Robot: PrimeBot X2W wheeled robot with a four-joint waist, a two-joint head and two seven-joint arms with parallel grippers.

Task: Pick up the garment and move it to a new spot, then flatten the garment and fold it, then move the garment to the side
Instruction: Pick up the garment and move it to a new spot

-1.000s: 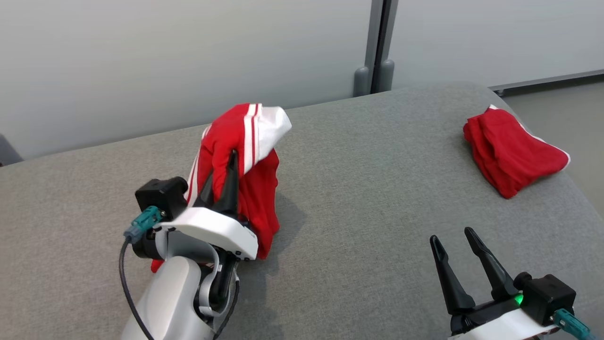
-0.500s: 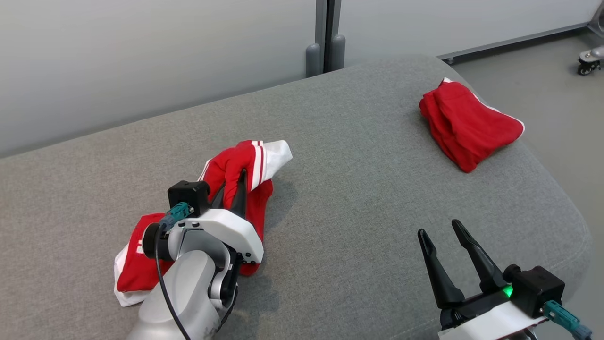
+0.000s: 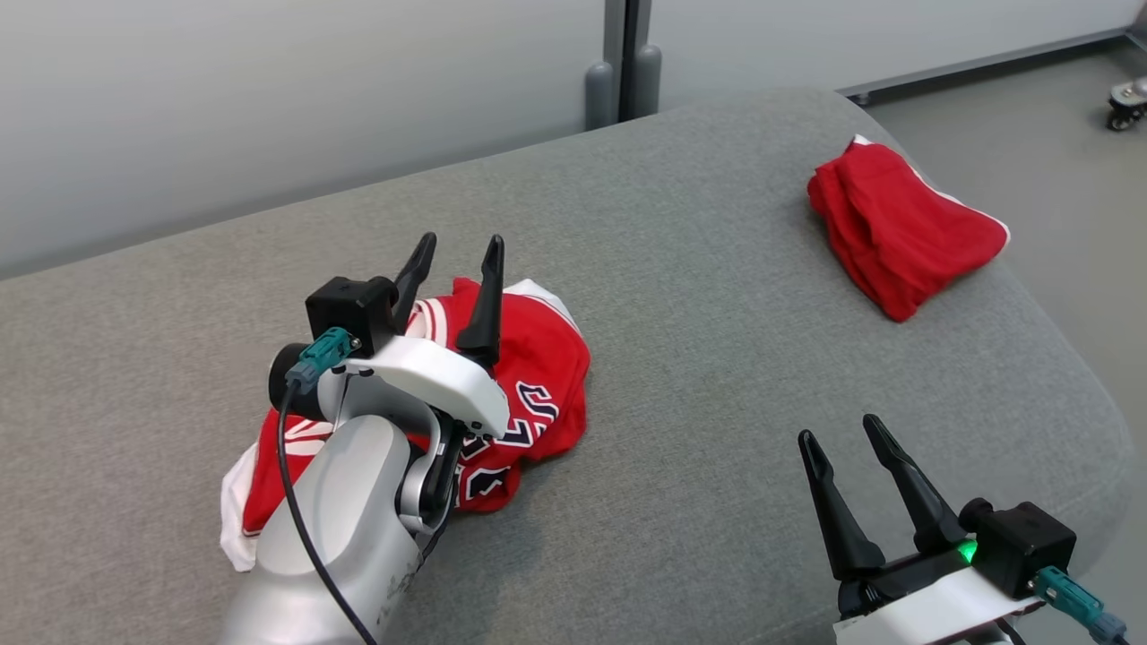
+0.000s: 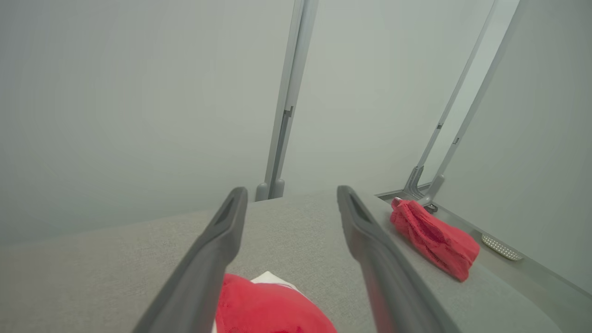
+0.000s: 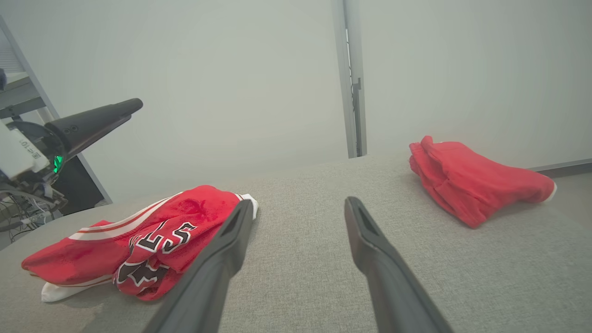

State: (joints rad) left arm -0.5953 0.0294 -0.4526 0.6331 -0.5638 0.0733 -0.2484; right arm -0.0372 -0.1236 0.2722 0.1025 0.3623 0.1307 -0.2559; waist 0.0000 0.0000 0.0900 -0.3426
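Note:
The garment (image 3: 529, 385) is a red jersey with white trim and dark lettering, lying crumpled on the grey cushioned surface (image 3: 699, 305) at centre left. It also shows in the right wrist view as a low heap (image 5: 138, 240) and at the bottom of the left wrist view (image 4: 268, 305). My left gripper (image 3: 457, 246) stands open just above the garment, fingers pointing up and away, holding nothing. In the left wrist view its fingers (image 4: 217, 245) are spread wide. My right gripper (image 3: 838, 439) is open and empty at the lower right.
A second red garment (image 3: 896, 224) lies bunched near the surface's far right rounded corner, also visible in both wrist views (image 4: 434, 238) (image 5: 467, 180). Grey wall panels and a post (image 3: 623, 63) stand behind. Floor lies beyond the right edge, with a caster wheel (image 3: 1125, 94).
The left gripper has opened and let go of the garment, which dropped from hanging in its fingers into a heap on the surface. The camera view shifted. The right gripper stayed open.

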